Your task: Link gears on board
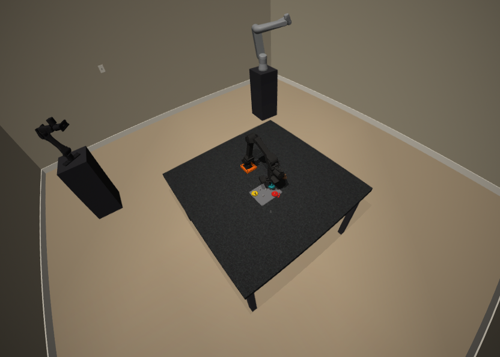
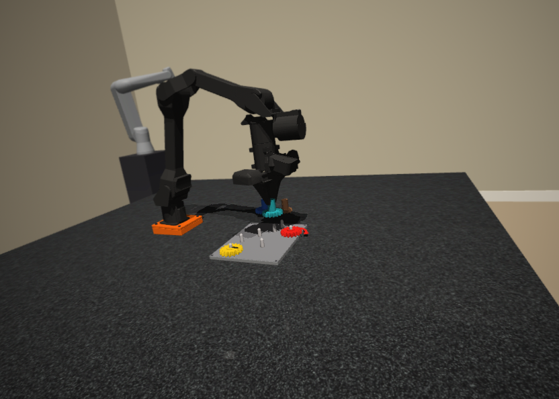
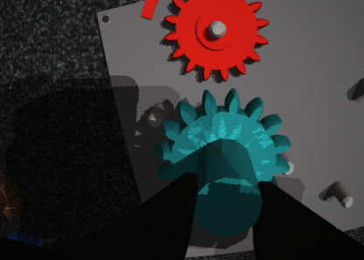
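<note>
arm — arched forward, elbow high | hand [image 1: 271, 183] [image 2: 272, 201] [image 3: 226, 190] — pointing down, gripping

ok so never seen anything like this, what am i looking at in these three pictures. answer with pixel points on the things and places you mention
It is a black robot arm bolted by an orange base [image 1: 253, 168] [image 2: 168, 229] to a dark table. The top picture looks down from high up, the exterior one from beside the table, and the wrist one from just above the tool [image 2: 271, 201] [image 3: 227, 186]. The tool grips a teal gear [image 1: 271, 186] [image 2: 272, 213] [image 3: 225, 127] by its stem, above the surface. A grey board [image 1: 262, 202] [image 2: 269, 262] [image 3: 306, 74] carries pegs, a red gear [image 1: 273, 193] [image 2: 291, 232] [image 3: 238, 44] and a yellow gear [image 1: 253, 193] [image 2: 230, 250]. Blue and brown gears stand behind.
</note>
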### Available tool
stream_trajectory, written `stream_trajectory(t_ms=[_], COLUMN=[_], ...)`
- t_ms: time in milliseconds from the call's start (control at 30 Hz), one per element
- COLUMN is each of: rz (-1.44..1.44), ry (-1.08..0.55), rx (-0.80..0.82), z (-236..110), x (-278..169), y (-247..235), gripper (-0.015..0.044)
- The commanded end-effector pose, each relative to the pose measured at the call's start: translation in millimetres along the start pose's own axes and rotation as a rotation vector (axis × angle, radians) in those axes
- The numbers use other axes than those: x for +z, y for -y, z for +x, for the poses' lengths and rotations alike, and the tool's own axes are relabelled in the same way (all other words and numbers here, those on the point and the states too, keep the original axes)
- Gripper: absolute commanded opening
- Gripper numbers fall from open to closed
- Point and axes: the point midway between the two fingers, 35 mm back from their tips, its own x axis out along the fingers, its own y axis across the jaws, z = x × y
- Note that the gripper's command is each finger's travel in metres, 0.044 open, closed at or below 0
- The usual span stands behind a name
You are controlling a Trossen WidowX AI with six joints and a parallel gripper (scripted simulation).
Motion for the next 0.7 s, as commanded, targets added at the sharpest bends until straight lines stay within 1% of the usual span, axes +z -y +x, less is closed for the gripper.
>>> stream_trajectory(t_ms=[0, 333, 667], rz=[-0.047, -0.149, -0.026], ry=[0.000, 0.001, 0.000], rx=[0.004, 0.004, 0.004], z=[3.7, 18.9, 33.4], x=[-0.2, -0.5, 0.1], y=[-0.9, -0.2, -0.8], gripper=[0.0000, 0.0000, 0.0000])
